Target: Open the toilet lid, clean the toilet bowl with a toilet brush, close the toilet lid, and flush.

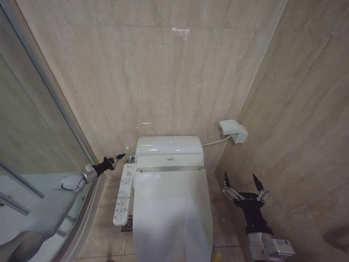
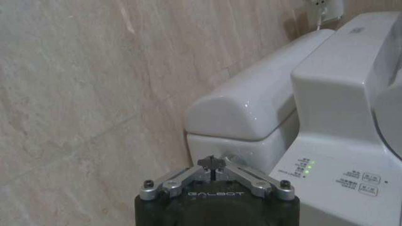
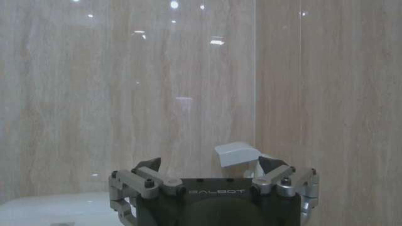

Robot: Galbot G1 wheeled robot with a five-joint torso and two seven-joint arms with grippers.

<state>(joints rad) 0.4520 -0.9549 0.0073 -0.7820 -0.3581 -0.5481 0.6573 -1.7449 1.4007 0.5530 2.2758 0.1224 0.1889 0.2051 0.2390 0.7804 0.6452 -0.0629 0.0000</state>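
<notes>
Two grippers were up, one on each side of the toilet, and neither was holding anything. The glossy white elongated oval plastic toilet lid (image 1: 172, 215) lay flat and shut over the white ceramic toilet bowl (image 1: 210, 254), so going by the layout alone I couldn't tell if this was before the opening or after the closing; my guess was the flush stage, since the left gripper (image 1: 116, 159) had its fingers pinched together to a point just beside the left end of the rounded white tank (image 1: 169, 145), where the left wrist view showed a small metal knob (image 2: 228, 158) poking out of the tank's side right ahead of the tips. The right gripper (image 1: 244, 185) hovered to the right of the bowl, near the beige tiled wall (image 1: 305, 136), fingers spread wide. The lid looked clean and smooth with a soft glare on top, and the long white button panel (image 1: 124, 195) ran along its left side, with small green lights lit in the wrist view.
</notes>
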